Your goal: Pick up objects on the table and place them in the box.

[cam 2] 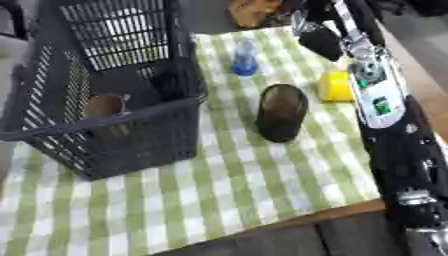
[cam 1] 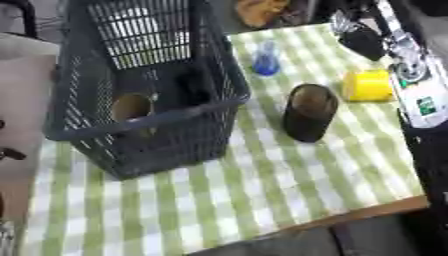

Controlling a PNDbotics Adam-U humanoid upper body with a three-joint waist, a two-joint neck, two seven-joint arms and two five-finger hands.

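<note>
A dark grey slatted basket [cam 1: 210, 107] stands on the left of the green checked cloth [cam 1: 262, 190]. Inside it lie a brown round thing [cam 1: 131, 107] and a dark thing [cam 1: 192, 87]. On the cloth to its right stands a dark brown cup [cam 1: 310, 112]. A yellow block [cam 1: 367, 85] sits further right, and a small blue and clear flask shape [cam 1: 266, 61] stands behind. My right arm [cam 2: 378, 100] runs up the right side. Its black hand [cam 1: 363, 42] hovers beyond the yellow block, blurred, touching nothing that I can see.
The table's wooden front edge [cam 1: 367, 212] runs along the lower right. A brown object [cam 1: 261, 10] lies past the cloth's far edge. Something white [cam 1: 140, 25] shows through the basket's far wall. Bare cloth spreads in front of the basket and cup.
</note>
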